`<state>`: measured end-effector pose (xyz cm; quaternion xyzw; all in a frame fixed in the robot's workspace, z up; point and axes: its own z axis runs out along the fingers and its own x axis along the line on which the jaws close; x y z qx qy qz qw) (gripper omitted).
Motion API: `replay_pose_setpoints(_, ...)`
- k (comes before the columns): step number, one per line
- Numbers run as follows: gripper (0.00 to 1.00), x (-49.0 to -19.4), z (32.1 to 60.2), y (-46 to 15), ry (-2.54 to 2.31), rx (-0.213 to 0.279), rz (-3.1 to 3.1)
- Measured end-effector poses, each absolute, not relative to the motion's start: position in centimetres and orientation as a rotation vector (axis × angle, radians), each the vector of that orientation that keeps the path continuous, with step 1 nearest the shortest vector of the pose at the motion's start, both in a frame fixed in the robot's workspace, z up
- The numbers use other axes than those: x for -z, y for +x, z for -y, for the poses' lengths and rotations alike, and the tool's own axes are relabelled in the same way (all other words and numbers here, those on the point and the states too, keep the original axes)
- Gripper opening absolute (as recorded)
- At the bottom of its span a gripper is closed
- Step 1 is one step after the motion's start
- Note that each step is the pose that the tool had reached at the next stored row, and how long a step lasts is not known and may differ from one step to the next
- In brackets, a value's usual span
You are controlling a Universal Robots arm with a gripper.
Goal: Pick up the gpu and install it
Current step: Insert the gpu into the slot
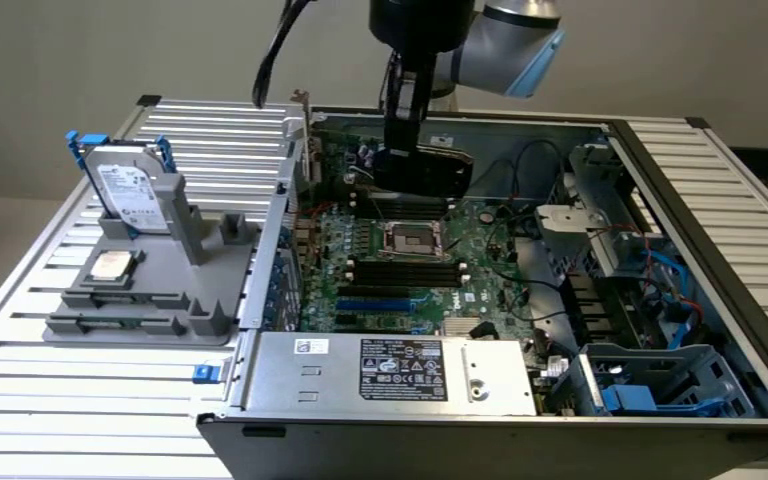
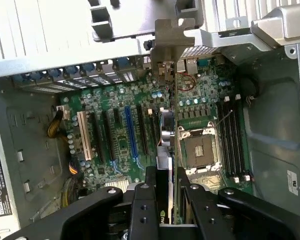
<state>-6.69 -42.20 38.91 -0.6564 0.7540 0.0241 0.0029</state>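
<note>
Pinching the gpu (image 2: 166, 137) edge-on between its pressed-in pads, the gripper (image 2: 164, 200) holds the card upright over the motherboard (image 2: 115, 100), at the upper centre of the exterior view. Seating it well likely calls for its lower edge running parallel to the expansion slots (image 2: 131, 132), a straight descent, and its silver end bracket (image 2: 171, 37) lined up against the case (image 2: 275, 150) wall beyond.

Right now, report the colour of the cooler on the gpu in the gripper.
Black; the gpu shows best in the exterior view.
</note>
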Motion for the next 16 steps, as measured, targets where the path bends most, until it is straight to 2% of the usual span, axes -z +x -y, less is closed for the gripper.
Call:
replay_pose_setpoints(8,0.26,-38.3,42.3,-6.7,-2.191,-0.066,-2.235)
replay_pose_setpoints(16,0.26,-36.9,44.2,-6.7,-2.19,-0.079,-2.223)
